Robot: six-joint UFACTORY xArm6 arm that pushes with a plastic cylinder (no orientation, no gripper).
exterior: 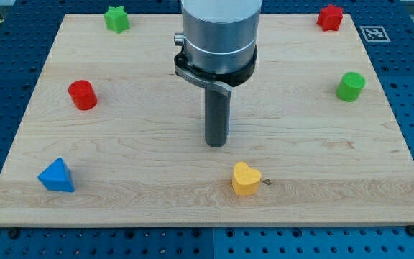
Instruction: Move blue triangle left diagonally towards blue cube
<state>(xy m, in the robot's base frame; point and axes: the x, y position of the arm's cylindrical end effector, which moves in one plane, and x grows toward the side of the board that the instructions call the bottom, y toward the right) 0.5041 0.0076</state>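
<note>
The blue triangle (56, 176) lies on the wooden board (121, 137) near the view's bottom left corner. No blue cube shows in the camera view. My tip (216, 144) rests on the board near its middle, far to the right of the blue triangle and a little above it. The tip touches no block. The yellow heart (246, 178) is the nearest block in plain view, just below and right of the tip.
A red cylinder (83, 94) sits at the left. A green star (117, 19) sits at the top left, a red star (330, 17) at the top right. A green cylinder (350, 86) sits at the right. The arm's silver body (218, 32) hides part of the board's top middle.
</note>
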